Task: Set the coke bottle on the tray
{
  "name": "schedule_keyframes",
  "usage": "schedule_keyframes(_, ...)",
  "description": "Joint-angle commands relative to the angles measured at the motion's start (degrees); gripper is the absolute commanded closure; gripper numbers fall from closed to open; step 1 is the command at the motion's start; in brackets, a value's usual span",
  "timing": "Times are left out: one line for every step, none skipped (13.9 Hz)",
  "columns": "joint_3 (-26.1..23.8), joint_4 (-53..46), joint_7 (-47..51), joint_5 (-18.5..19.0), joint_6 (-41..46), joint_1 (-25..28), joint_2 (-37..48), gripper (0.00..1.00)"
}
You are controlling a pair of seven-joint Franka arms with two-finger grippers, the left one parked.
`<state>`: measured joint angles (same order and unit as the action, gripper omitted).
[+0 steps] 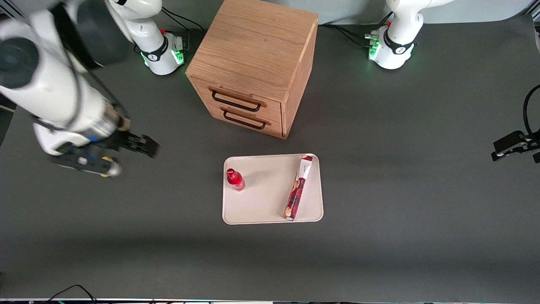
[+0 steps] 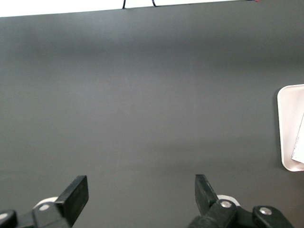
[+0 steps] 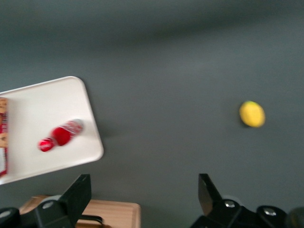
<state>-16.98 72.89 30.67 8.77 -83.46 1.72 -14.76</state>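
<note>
A: While the right arm hangs over the working arm's end of the tabletop (image 1: 400,236), where is the tool (image 1: 141,145)?

B: Up in the air, well apart from the tray (image 1: 270,211). In the right wrist view its two fingers (image 3: 78,192) stand wide apart with nothing between them.

A: What lies near it?

B: A lemon (image 3: 251,114) on the bare tabletop; in the front view only its yellow edge (image 1: 107,159) shows by the arm.

A: And the coke bottle (image 1: 235,179)?

B: It stands upright on the tray, close to the rim nearest the working arm.

A: Anything else on that tray?

B: A red-and-white snack packet (image 1: 298,190) lies lengthwise along the rim toward the parked arm.

A: And past the tray?

B: A wooden drawer cabinet (image 1: 253,63) with two dark handles, farther from the front camera.
</note>
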Motion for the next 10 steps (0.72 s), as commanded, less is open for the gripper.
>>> schedule_keyframes(8.7,7.7,-9.2,-4.6,2.1,-0.9,8.9,0.0)
schedule_keyframes(11.8,11.9,-12.4,-4.8,0.9,-0.9,11.8,0.0)
schedule_keyframes(13.7,16.5,-14.6,-4.8,-1.4,-0.9,14.7,0.0)
schedule_keyframes(15.6,22.4,-16.4,-4.8,-5.0,-1.0,17.7,0.0)
schedule_keyframes(17.1,28.5,-17.6,-4.9,-9.4,-0.9,21.2,0.0)
schedule_keyframes(17.2,33.4,-17.7,-4.9,-13.0,-0.8,23.9,0.0)
schedule_keyframes(17.3,34.9,-17.7,-4.9,-14.1,-0.8,24.6,0.0)
schedule_keyframes(17.3,34.9,-17.8,-4.9,-13.7,-0.7,24.4,0.0)
schedule_keyframes(17.2,34.1,-17.4,-5.0,-13.7,-0.6,24.3,0.0)
schedule_keyframes(17.2,32.7,-16.9,-5.4,-13.7,-0.4,23.8,0.0)
